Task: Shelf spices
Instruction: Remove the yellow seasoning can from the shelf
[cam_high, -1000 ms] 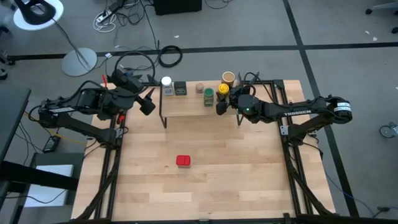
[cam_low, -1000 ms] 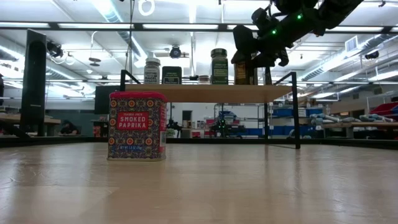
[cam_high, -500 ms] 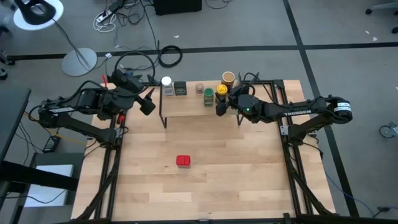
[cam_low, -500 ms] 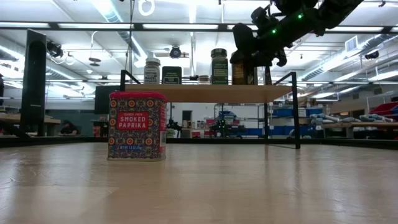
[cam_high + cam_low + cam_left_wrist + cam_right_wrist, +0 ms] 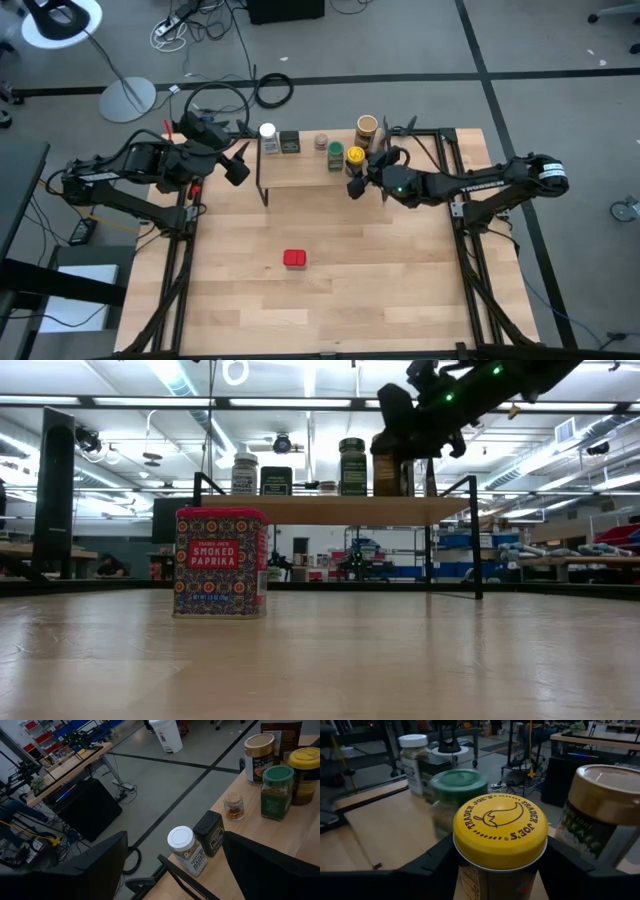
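The red tin [image 5: 294,259] stands alone on the table [image 5: 400,290], nearest the front. Farther back, on the shelf [image 5: 300,172], the right gripper [image 5: 357,176] pinches the yellow-lidded jar [image 5: 500,831], just beside the green jar [image 5: 336,153]. The left gripper [image 5: 238,166] waits beside the shelf, fingers spread.

I'm working in a robotics lab: taped grey floor [image 5: 400,40], loose cables [image 5: 215,20], a lamp stand [image 5: 125,98], workbenches [image 5: 70,767], blue bins [image 5: 85,732], exposed ceiling ducts [image 5: 610,425].
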Available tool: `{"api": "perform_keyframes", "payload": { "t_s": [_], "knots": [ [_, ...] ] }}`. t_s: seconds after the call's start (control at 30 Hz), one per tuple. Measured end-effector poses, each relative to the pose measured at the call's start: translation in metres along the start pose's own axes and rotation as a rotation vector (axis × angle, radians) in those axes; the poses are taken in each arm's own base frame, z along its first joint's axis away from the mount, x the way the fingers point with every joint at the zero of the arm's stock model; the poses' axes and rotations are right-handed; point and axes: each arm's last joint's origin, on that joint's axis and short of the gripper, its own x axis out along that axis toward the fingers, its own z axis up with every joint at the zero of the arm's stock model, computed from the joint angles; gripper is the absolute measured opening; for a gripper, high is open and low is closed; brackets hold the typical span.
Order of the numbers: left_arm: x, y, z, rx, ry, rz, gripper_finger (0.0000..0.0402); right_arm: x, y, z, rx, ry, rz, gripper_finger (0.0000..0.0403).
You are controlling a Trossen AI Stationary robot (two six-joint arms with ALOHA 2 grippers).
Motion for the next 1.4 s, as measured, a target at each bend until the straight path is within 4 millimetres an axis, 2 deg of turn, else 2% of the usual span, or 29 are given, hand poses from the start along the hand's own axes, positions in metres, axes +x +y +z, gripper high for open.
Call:
{"api": "perform_keyframes", "payload": {
  "t_s": [0.23,0.43,0.57,0.77,1.03,1.2,1.4],
  "knots": [
    [0.000,0.000,0.000,-0.005,0.000,0.000,0.0331,-0.030,0.013,-0.002,-0.021,0.014,0.067,0.0221],
    [0.000,0.000,0.000,-0.005,0.000,0.000,0.0331,-0.064,0.022,-0.012,-0.025,0.095,0.176,0.0220],
    [0.000,0.000,0.000,-0.007,-0.001,-0.001,0.0331,-0.086,0.033,-0.011,0.000,0.080,0.272,0.0220],
    [0.000,0.000,0.000,-0.011,-0.002,-0.001,0.0331,-0.104,0.054,-0.030,-0.077,0.113,0.366,0.0220],
    [0.000,0.000,0.000,-0.023,-0.002,-0.001,0.0331,-0.098,0.076,-0.083,-0.144,0.194,0.383,0.0220],
    [0.000,0.000,0.000,-0.023,-0.002,-0.001,0.0331,-0.088,0.088,-0.112,-0.083,0.162,0.404,0.0222],
    [0.000,0.000,0.000,-0.022,0.002,-0.017,0.0331,-0.080,0.095,-0.130,-0.067,0.148,0.394,0.0222]
  ]
}}
